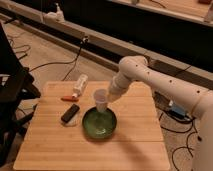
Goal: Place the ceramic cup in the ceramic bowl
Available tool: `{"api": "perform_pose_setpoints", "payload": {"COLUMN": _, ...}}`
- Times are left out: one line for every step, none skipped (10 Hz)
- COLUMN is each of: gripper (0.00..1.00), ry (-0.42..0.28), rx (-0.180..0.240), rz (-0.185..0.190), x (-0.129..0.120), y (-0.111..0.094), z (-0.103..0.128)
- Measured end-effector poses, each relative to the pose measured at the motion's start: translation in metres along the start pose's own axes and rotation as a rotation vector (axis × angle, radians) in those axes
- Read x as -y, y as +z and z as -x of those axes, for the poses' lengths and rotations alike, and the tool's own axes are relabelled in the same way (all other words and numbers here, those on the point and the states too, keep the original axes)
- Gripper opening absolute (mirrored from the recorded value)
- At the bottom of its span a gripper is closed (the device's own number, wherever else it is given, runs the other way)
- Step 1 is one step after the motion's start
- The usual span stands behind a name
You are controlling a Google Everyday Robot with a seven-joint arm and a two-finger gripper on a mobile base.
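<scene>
Gripper: the gripper (108, 97) sits at the end of the white arm (150, 77) that reaches in from the right, low over the middle of the counter; it appears clamped on the ceramic cup, though the contact is partly hidden behind the cup's right side.
Ceramic cup: the ceramic cup (101, 100) is upright, mouth up, held at the bowl's far rim; its narrow base hangs just above or at the bowl's inner edge, and which of the two cannot be told.
Ceramic bowl: the ceramic bowl (99, 125) rests on the counter near its middle, dark green, open side up, nothing lying on its floor.
Counter: the wooden counter (135, 140) carries all the items.
White bottle: a slim white bottle (79, 85) lies on its side near the far left corner, well apart from the bowl.
Red item: a small red-orange item (67, 99) lies just in front of the bottle.
Dark block: a black oblong block (70, 113) lies left of the bowl, near it but not touching.
</scene>
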Motion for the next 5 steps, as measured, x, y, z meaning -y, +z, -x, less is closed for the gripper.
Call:
{"api": "perform_pose_setpoints", "payload": {"gripper": 0.0, "ry": 0.011, "rx": -0.022, "rz": -0.005, "x": 0.007, "y": 0.008, "z": -0.011}}
{"api": "perform_pose_setpoints", "payload": {"gripper": 0.0, "ry": 0.02, "rx": -0.042, "rz": -0.005, "x": 0.013, "y": 0.016, "z": -0.02}}
{"api": "perform_pose_setpoints", "payload": {"gripper": 0.02, "ry": 0.028, "rx": -0.06, "rz": -0.001, "x": 0.017, "y": 0.025, "z": -0.028}}
{"api": "perform_pose_setpoints", "payload": {"gripper": 0.07, "ry": 0.03, "rx": -0.068, "rz": 0.009, "x": 0.016, "y": 0.03, "z": -0.031}}
{"api": "perform_pose_setpoints", "payload": {"gripper": 0.19, "ry": 0.029, "rx": -0.074, "rz": 0.023, "x": 0.014, "y": 0.037, "z": -0.033}}
